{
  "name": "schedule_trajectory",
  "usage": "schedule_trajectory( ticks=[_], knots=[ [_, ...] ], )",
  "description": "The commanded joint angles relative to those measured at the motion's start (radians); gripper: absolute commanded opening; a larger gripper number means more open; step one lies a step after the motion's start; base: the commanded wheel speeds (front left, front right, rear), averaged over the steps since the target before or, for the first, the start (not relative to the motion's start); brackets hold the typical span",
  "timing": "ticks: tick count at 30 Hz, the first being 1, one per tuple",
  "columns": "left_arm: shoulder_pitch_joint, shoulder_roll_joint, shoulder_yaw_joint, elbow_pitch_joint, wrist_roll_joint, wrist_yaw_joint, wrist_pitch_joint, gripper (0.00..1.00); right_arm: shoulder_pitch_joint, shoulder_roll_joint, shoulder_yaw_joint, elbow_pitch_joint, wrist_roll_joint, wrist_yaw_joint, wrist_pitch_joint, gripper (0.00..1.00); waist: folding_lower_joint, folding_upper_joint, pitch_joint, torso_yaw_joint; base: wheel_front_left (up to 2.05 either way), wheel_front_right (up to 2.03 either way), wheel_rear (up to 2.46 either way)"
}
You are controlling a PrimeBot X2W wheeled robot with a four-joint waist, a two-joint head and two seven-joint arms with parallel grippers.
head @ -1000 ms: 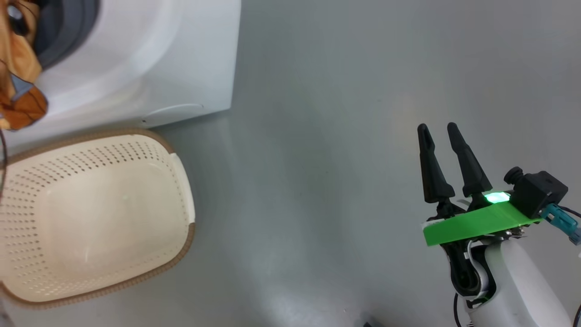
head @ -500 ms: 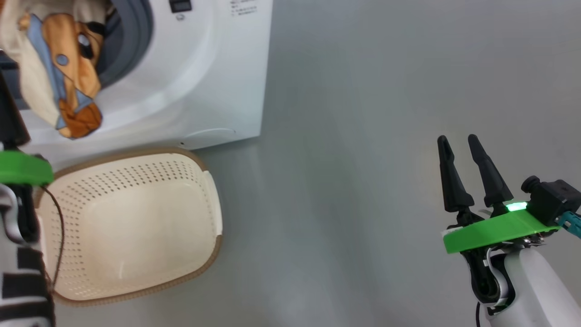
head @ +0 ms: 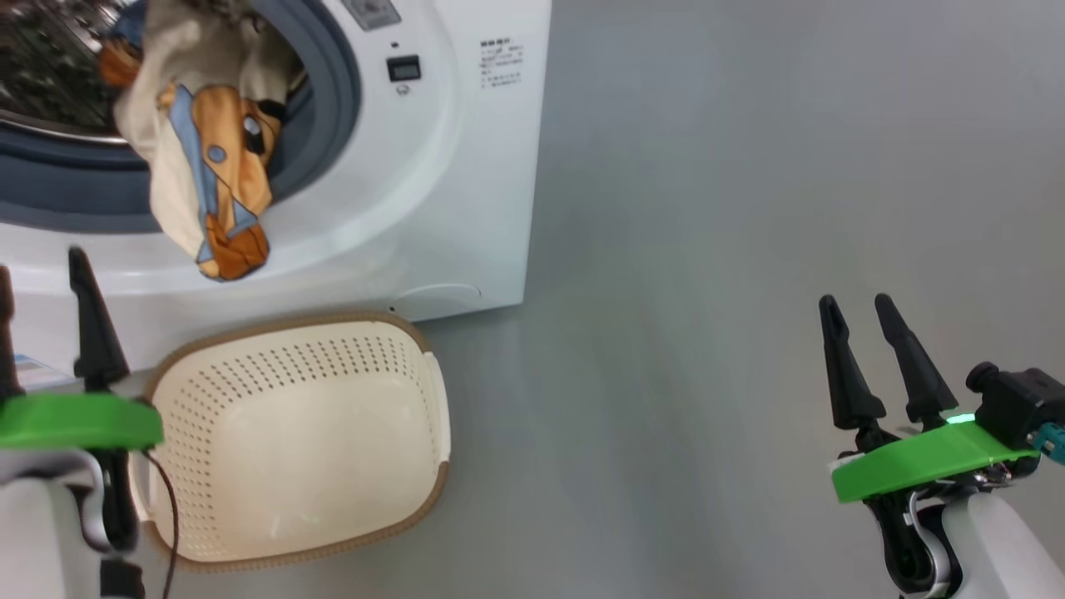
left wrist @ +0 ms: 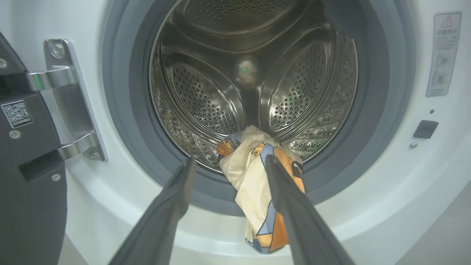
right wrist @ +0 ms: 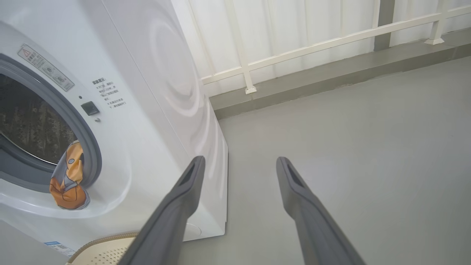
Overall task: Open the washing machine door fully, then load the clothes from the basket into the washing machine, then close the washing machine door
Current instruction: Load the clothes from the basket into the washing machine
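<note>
My worry is the clothes (head: 208, 183). The cream garment with orange and blue prints lies across the grey door seal (head: 333, 125) at the mouth of the washing machine (head: 466, 208), part in the drum and part hanging down the white front. If I swing the washing machine door (left wrist: 29, 176) shut now, I judge it would pinch the cloth against the seal and fail to latch. Left alone, the garment may slide out toward the basket (head: 437, 433) just below, which holds nothing I can see.

My left end effector (head: 40, 266) is spread wide and holds nothing, near the machine's front, left of the basket. If I push the cloth inward, a finger could catch the seal's fold or drag the fabric back out. The right end effector (head: 855, 301) is equally wide and bare, over the floor (head: 707, 333) well to the right.

Writing:
- A warning sticker (left wrist: 441, 55) with a red triangle sits right of the opening, its text too small to read.
- The printed lines (head: 499, 62) on the front are also illegible.
- A QR code sticker (left wrist: 16, 114) is on the door's inner face, at the left.
- A blue-edged label (right wrist: 59, 247) sits at the machine's lower corner.

I read no brand.
</note>
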Motion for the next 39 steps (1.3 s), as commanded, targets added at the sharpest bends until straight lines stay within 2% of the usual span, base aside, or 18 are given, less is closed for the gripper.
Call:
schedule_trajectory(
  ticks=[1,19,39],
  knots=[
    [0.032,0.027,0.029,-0.042,0.011,-0.003,-0.005,1.00,0.018,-0.019,0.012,-0.017,-0.004,0.006,-0.008,1.00,0.0000,0.0000,-0.038,0.017,0.00,0.00,0.00],
    [0.313,-0.022,0.003,-0.191,-0.015,-0.003,-0.005,1.00,0.108,-0.031,-0.025,-0.024,0.000,0.006,-0.008,1.00,0.0000,0.0000,-0.120,0.040,0.00,0.00,0.00],
    [0.409,-0.044,0.016,-0.275,-0.024,-0.003,-0.005,1.00,0.131,-0.026,-0.047,-0.031,-0.005,0.006,-0.008,1.00,0.0000,0.0000,-0.130,0.036,0.00,0.00,0.00]
  ],
)
